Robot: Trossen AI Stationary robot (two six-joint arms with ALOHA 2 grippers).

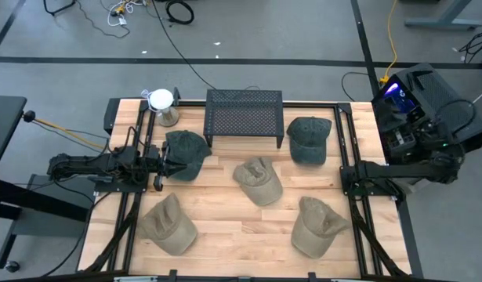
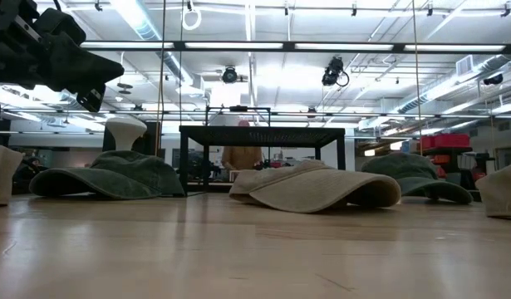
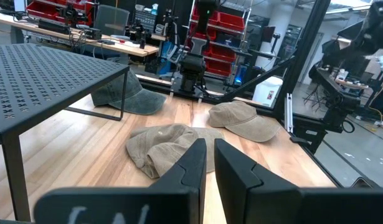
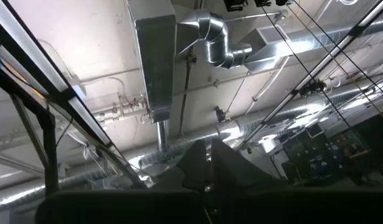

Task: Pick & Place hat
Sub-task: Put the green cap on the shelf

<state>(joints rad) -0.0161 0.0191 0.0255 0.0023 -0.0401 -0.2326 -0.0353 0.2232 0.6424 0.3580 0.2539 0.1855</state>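
Note:
Five hats lie brim-down on the wooden table (image 1: 241, 251). Two are dark green, one (image 1: 186, 153) at the left and one (image 1: 309, 139) at the far right. Three are tan: one in the middle (image 1: 258, 180), one near left (image 1: 168, 225), one near right (image 1: 317, 227). My left gripper (image 1: 166, 160) is slightly open and level, at the left green hat's edge. In the low view my left gripper (image 2: 93, 79) hangs clear above that hat (image 2: 105, 174). My right gripper (image 1: 349, 174) is shut at the table's right side. Its fingers (image 4: 200, 158) tilt up at the ceiling.
A black perforated metal rack (image 1: 244, 116) stands at the far middle, and a white-topped object (image 1: 162, 103) stands to its left. Black frame rails (image 1: 123, 211) run along both sides of the table. Bare wood shows between the hats.

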